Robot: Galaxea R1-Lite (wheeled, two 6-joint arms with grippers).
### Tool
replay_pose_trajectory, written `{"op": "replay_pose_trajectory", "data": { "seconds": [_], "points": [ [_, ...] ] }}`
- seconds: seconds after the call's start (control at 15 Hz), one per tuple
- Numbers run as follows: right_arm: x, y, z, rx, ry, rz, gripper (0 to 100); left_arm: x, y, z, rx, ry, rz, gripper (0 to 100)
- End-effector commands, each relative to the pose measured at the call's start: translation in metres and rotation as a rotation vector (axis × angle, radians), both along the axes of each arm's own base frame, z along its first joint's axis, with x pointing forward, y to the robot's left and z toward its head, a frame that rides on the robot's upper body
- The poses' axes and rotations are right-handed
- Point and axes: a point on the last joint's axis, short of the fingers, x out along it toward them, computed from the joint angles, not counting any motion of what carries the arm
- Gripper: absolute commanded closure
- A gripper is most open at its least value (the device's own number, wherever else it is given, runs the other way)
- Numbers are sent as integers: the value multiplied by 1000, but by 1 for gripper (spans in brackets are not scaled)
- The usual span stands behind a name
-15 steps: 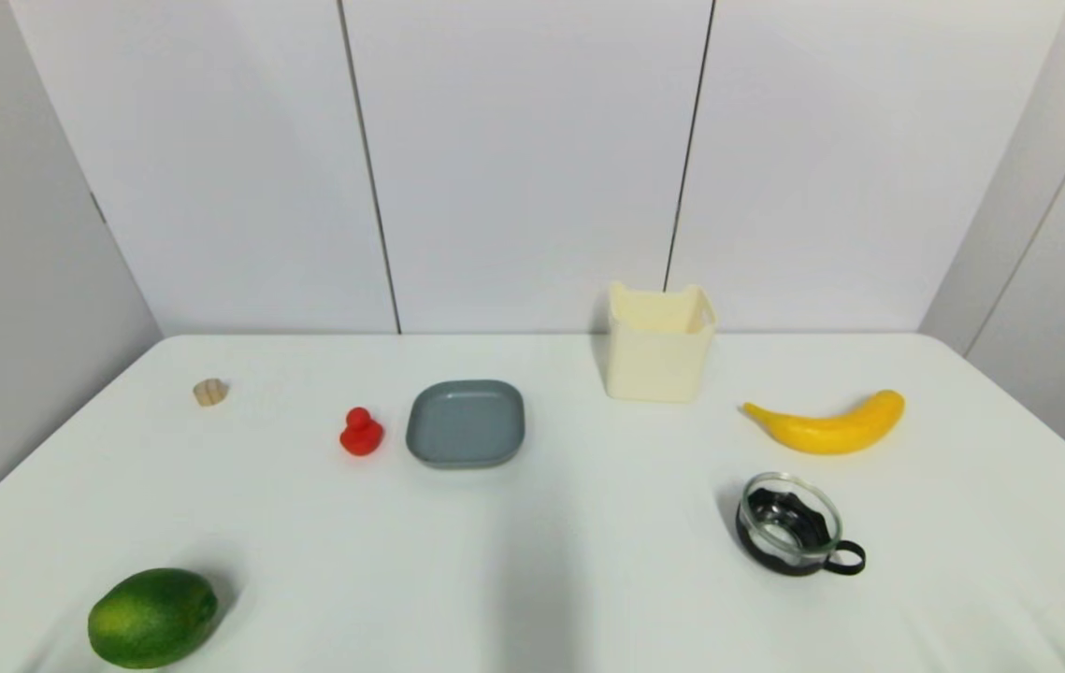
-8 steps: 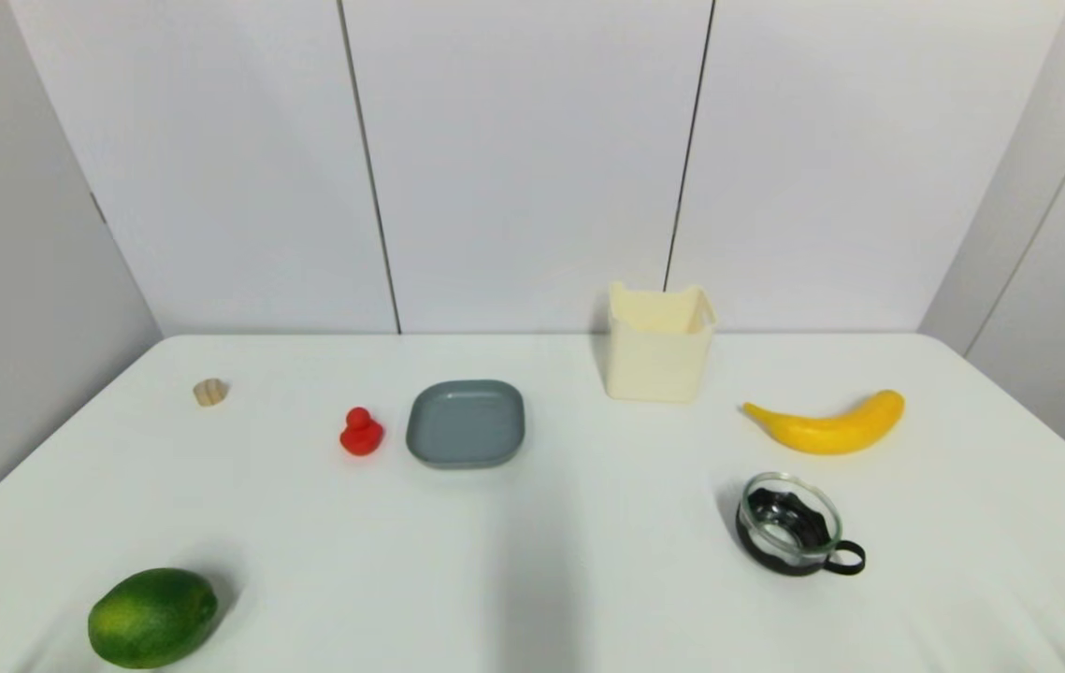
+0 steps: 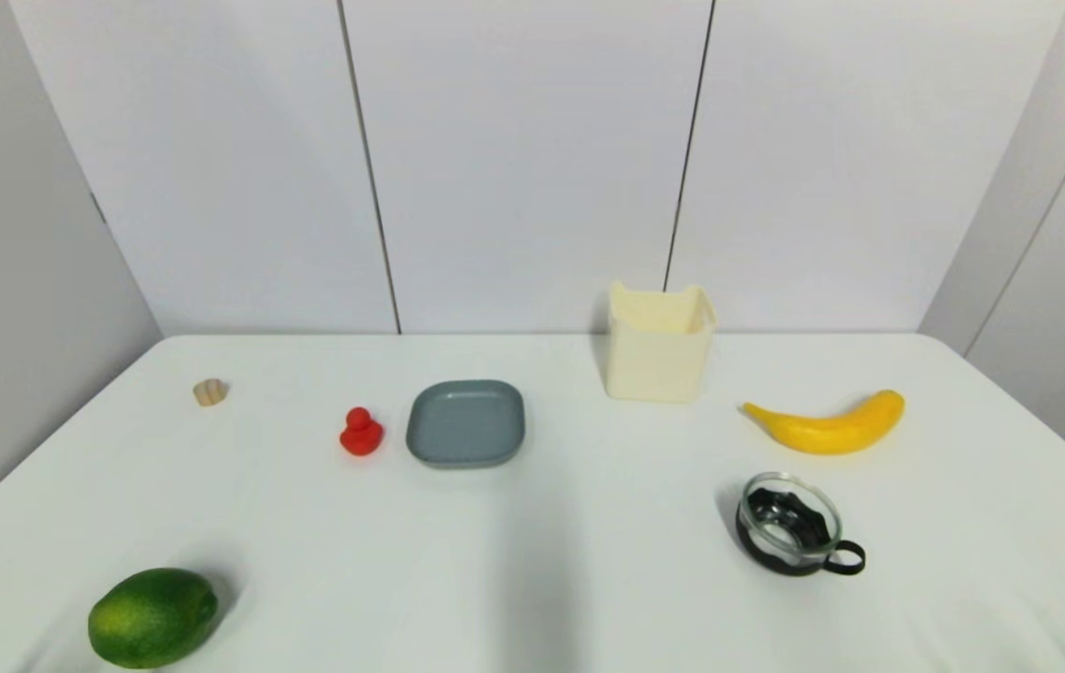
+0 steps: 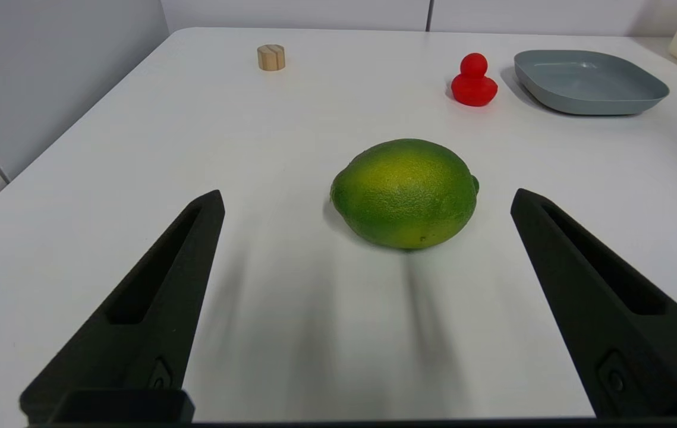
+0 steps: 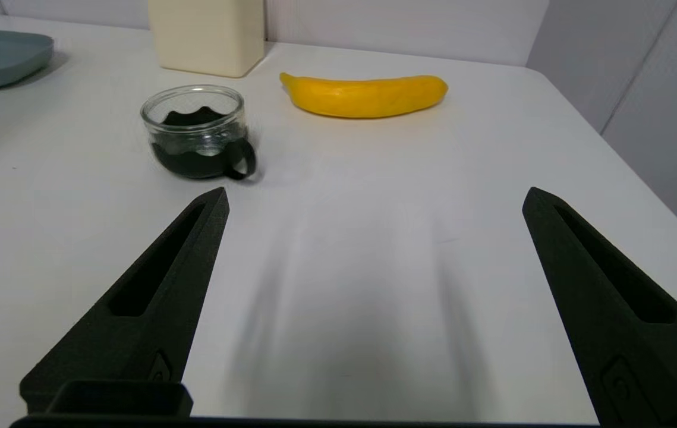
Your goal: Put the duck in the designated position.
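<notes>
Both tools, left tool (image 4: 367, 202) and right tool (image 5: 374, 199), spread wide; glossy red duck (image 3: 361, 433) beside smooth grey dish (image 3: 466, 422).

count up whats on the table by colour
red: 1, the duck
green: 1, the lime-like fruit
yellow: 1, the banana
grey: 1, the square plate
cream: 1, the tall container
beige: 1, the small wooden piece
clear and black: 1, the glass cup
total: 7

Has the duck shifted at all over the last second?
No. The duck sits just left of the grey plate, the gap between them unchanged.
</notes>
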Motion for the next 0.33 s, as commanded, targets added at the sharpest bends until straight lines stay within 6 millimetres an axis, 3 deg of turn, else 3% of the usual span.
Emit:
{"op": "replay_pose_trajectory", "data": {
  "seconds": [0.07, 0.33],
  "points": [
    [1, 0, -3, 20, 10, -6, 0, 0, 0, 0, 0, 2, 0, 0],
    [1, 0, -2, 95, 9, -14, 0, 0, 0, 0, 0, 2, 0, 0]
  ]
}}
